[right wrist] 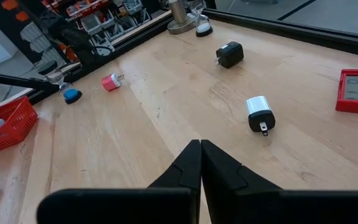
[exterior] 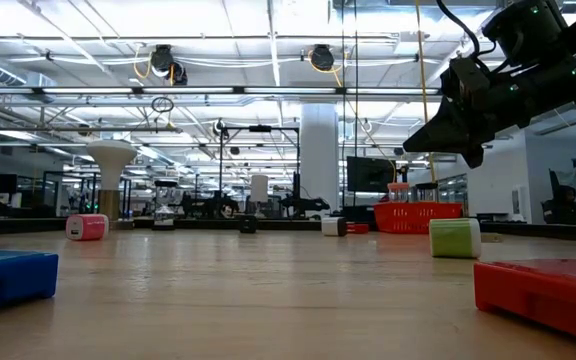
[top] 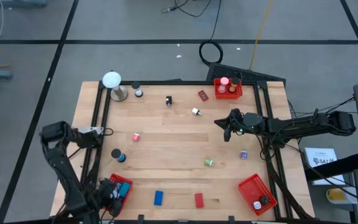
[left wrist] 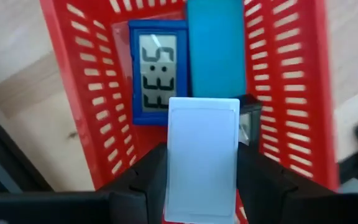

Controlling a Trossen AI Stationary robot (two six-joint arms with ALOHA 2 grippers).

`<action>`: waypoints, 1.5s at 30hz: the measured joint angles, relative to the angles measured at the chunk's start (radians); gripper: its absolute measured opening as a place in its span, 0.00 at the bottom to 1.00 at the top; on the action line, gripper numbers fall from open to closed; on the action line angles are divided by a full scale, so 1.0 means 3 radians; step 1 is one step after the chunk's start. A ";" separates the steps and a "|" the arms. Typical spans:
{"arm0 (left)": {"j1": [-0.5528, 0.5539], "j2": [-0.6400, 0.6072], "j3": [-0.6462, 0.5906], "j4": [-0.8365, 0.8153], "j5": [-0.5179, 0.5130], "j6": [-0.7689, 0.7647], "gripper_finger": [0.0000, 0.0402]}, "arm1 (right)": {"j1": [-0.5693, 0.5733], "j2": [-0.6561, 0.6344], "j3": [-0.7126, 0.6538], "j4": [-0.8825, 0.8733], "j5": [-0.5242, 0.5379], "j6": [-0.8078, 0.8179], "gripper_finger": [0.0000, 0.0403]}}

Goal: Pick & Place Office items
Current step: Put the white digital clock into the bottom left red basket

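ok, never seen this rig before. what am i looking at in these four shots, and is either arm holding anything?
It is a two-armed robot at a wooden table. One picture looks straight down on it, one looks level across the tabletop, and one comes from each wrist.

Small office items lie scattered: a blue block, a red block, a pink plug, a black plug, a white and black plug, a green and white plug. Red mesh baskets sit in three corners.

The left hand grips a white card over the near-left basket, which holds a blue clock. The right hand hangs shut and empty above the table.
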 joint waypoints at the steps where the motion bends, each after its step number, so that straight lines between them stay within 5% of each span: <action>1: 0.0000 0.0025 0.0000 -0.0007 0.0013 -0.0006 0.38 | 0.0000 0.0000 0.0000 0.0000 0.0000 0.0000 0.00; 12: 0.0011 0.0145 0.0000 -0.0016 0.0101 -0.0006 0.39 | 0.0000 0.0000 0.0000 0.0001 -0.0002 0.0074 0.00; 20: 0.0014 0.0145 0.0000 0.0000 0.0221 0.0002 0.69 | -0.0001 -0.0001 0.0000 0.0000 -0.0001 0.0074 0.00; 26: 0.0025 -0.0001 -0.0001 0.0033 0.0205 0.0096 0.72 | 0.0000 0.0000 0.0000 0.0000 0.0008 0.0067 0.00; 31: 0.0104 -0.0291 -0.0005 -0.0108 0.0060 0.0276 0.61 | -0.0003 0.0000 0.0000 0.0000 0.0009 0.0049 0.00; 37: 0.0251 -0.0466 -0.0005 -0.0471 -0.0143 0.0612 0.37 | -0.0003 0.0000 0.0000 0.0003 0.0010 0.0022 0.00; 45: 0.0275 -0.0465 -0.0306 0.0259 -0.0087 0.0972 0.03 | -0.0001 -0.0001 0.0000 0.0001 0.0059 0.0013 0.00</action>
